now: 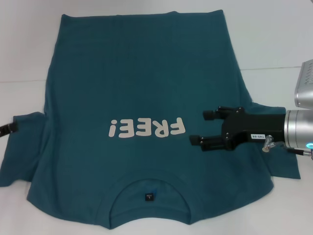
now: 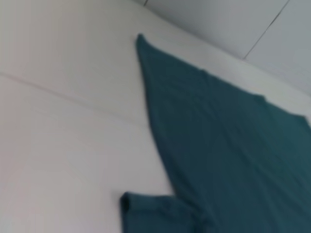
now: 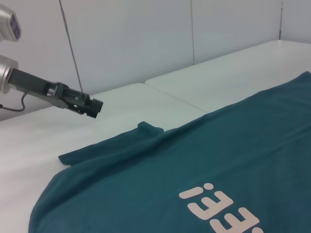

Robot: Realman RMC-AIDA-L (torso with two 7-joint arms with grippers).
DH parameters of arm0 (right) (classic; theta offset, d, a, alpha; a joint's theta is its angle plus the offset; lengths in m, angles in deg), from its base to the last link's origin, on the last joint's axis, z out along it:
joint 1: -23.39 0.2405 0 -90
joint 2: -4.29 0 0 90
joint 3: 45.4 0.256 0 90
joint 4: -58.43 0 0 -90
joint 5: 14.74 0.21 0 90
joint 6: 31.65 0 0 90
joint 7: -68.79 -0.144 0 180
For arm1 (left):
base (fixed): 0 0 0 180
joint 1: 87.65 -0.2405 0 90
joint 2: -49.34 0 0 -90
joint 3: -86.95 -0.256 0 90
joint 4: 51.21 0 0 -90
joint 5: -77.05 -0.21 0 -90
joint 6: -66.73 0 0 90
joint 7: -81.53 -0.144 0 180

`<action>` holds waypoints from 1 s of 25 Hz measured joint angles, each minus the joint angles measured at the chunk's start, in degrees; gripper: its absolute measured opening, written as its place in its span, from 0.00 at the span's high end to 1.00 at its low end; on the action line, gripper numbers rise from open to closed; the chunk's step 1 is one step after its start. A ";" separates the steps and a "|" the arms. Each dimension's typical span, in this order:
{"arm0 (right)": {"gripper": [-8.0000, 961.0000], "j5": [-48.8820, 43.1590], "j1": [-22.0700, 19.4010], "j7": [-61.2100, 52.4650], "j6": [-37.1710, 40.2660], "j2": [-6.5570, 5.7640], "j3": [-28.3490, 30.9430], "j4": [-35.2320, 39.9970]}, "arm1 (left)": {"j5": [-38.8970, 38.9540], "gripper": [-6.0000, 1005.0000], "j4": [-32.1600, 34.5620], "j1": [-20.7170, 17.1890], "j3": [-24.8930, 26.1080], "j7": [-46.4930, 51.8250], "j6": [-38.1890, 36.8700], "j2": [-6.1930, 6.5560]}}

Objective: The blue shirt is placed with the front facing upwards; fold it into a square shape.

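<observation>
Two arms are in my feeds, and between them the large dark teal-blue short-sleeved cotton shirt [image 1: 142, 88] lies flat and face up on the white table [image 1: 274, 44], white "FREE!" lettering [image 1: 146, 128] across the chest and the round neck with its small dark label [image 1: 149, 197] nearest the robot, the hem at the far side. From the head camera I see the right gripper [image 1: 201, 127] reaching in from the right, hovering over the chest just beside the lettering, its two black fingers [image 1: 211, 114] spread apart with nothing between them. The shirt's right sleeve [image 1: 286, 164] sticks out under that arm. The left gripper [image 1: 7, 129] only peeks in at the left edge, beside the left sleeve [image 1: 22, 147]; in the right wrist feed I see it [image 3: 92, 107] held above the table beyond that sleeve, but I cannot tell whether its fingers are parted or closed. My left wrist feed shows only the shirt's side edge [image 2: 155, 131] and folded-looking sleeve on the pale surface.
</observation>
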 joint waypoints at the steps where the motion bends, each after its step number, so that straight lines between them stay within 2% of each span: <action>1: 0.03 0.00 0.00 0.00 0.00 0.00 -0.01 0.00 | -0.83 0.07 0.00 0.03 0.05 0.16 0.28 0.00; 14: 0.03 0.00 0.03 0.73 0.02 0.00 0.12 -0.03 | -4.53 0.07 -0.50 0.32 -0.83 -1.92 4.70 -0.85; 25: 0.03 -0.22 0.65 0.70 -1.48 -0.09 -0.31 -0.18 | -7.44 0.07 -4.62 2.86 -1.04 -2.61 8.56 -1.27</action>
